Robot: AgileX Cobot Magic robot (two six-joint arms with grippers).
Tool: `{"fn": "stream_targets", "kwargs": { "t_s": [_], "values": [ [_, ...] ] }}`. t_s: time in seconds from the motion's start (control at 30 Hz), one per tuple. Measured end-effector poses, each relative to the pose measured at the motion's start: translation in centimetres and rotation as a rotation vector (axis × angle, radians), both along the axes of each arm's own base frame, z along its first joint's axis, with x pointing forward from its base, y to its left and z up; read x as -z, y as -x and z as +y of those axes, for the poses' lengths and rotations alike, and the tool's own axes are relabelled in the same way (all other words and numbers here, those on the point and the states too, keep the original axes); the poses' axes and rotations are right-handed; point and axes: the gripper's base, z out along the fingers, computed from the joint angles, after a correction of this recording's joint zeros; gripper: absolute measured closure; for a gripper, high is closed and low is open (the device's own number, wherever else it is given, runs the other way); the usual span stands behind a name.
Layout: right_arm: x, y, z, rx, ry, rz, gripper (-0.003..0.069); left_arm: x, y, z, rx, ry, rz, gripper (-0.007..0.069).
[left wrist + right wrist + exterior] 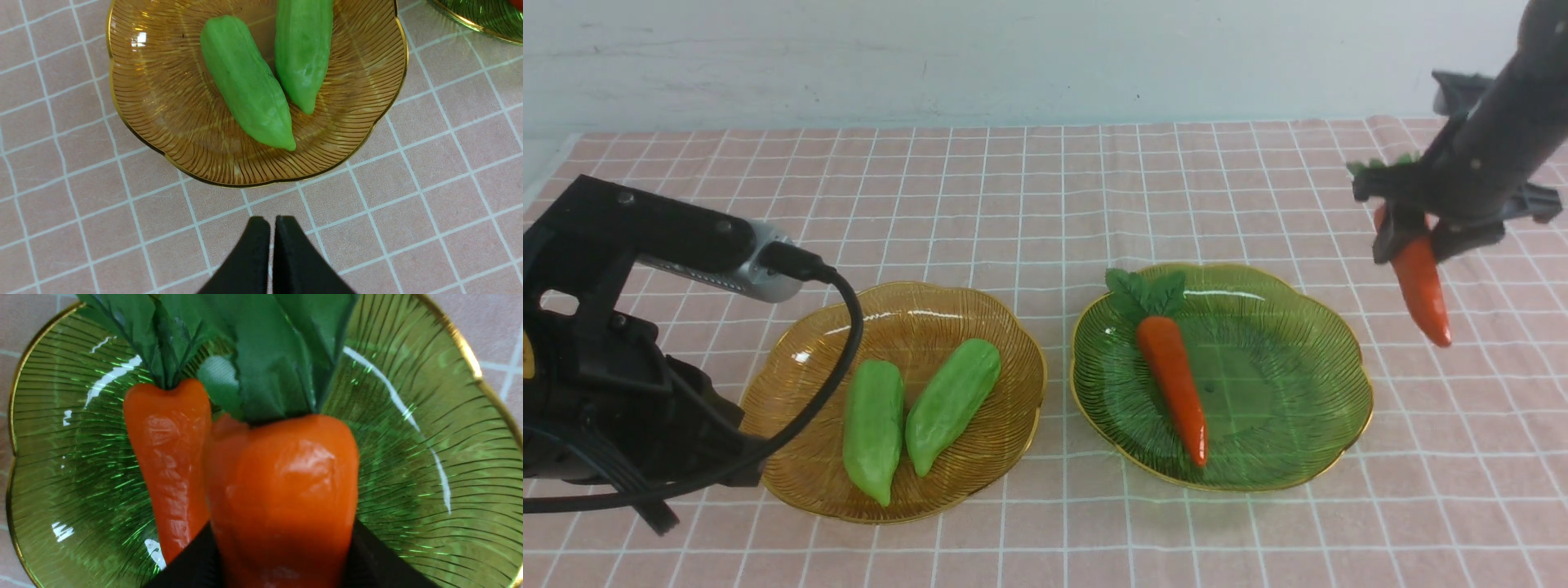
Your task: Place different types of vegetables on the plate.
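Two light-green gourds (874,429) (953,404) lie side by side on the amber plate (800,384). They also show in the left wrist view (247,81) (302,49). One orange carrot (1174,376) lies on the green plate (1274,367). My right gripper (1409,233) is half open around the second carrot (1419,282) and holds it in the air, tip down, past the green plate's right rim. In the right wrist view the held carrot (282,490) hangs over the green plate (429,437) beside the lying carrot (167,457). My left gripper (271,222) is shut and empty, just short of the amber plate's rim (163,102).
A pink checked cloth (1045,188) covers the table up to a white wall (1013,57). My left arm (621,384) and its black cable (849,327) reach over the amber plate's left side. The green plate's edge (482,20) shows in the left wrist view.
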Motion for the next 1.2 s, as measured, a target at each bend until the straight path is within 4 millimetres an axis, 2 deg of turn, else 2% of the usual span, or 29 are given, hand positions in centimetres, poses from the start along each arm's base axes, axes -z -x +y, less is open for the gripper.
{"fn": "stream_targets", "kwargs": {
  "t_s": [0.17, 0.37, 0.5, 0.63, 0.73, 0.8, 0.87, 0.9, 0.97, 1.03, 1.07, 1.13, 1.2],
  "values": [
    [0.2, -0.1, -0.1, 0.015, 0.022, 0.003, 0.0171, 0.0, 0.0, 0.0, 0.000, 0.001, -0.002, 0.0627],
    [-1.2, 0.2, -0.3, 0.004, 0.024, -0.032, 0.0116, 0.0, 0.0, 0.0, 0.000, 0.001, -0.002, 0.0627],
    [-4.3, 1.2, -0.5, -0.011, 0.009, -0.105, 0.0130, 0.0, 0.0, 0.0, -0.001, 0.000, 0.003, 0.0627],
    [-10.1, 4.1, -1.4, -0.012, -0.015, -0.235, 0.0216, 0.1, 0.1, 0.1, -0.003, -0.005, 0.020, 0.0627],
    [-14.5, 7.9, -2.5, -0.012, -0.026, -0.339, 0.0326, 0.1, 0.2, 0.1, -0.005, -0.005, 0.022, 0.0627],
    [-17.5, 12.2, -3.8, -0.011, -0.022, -0.419, 0.0446, 0.1, 0.2, 0.1, -0.005, -0.005, 0.022, 0.0627],
    [-18.9, 16.5, -5.1, -0.008, -0.015, -0.481, 0.0553, 0.1, 0.1, 0.1, -0.005, -0.004, 0.021, 0.0627],
    [-19.0, 18.3, -5.7, 0.001, -0.013, -0.525, 0.0604, 0.1, 0.1, 0.0, -0.005, -0.003, 0.019, 0.0627],
    [-19.7, 21.9, -6.9, 0.023, -0.030, -0.669, 0.0648, 0.1, 0.1, 0.0, -0.005, -0.002, 0.015, 0.0627],
    [-19.2, 25.7, -8.1, 0.052, -0.062, -0.846, 0.0667, 0.0, 0.0, 0.0, -0.005, 0.003, 0.001, 0.0627],
    [-18.3, 28.0, -8.8, 0.071, -0.090, -0.960, 0.0671, -0.1, -0.1, 0.0, -0.005, 0.008, -0.011, 0.0627],
    [-16.0, 31.9, -9.9, 0.109, -0.151, -1.185, 0.0674, -0.2, -0.2, -0.1, -0.006, 0.015, -0.029, 0.0627],
    [-12.9, 35.2, -10.9, 0.135, -0.193, -1.339, 0.0674, -0.3, -0.3, -0.1, -0.006, 0.020, -0.042, 0.0627]
  ]
}}
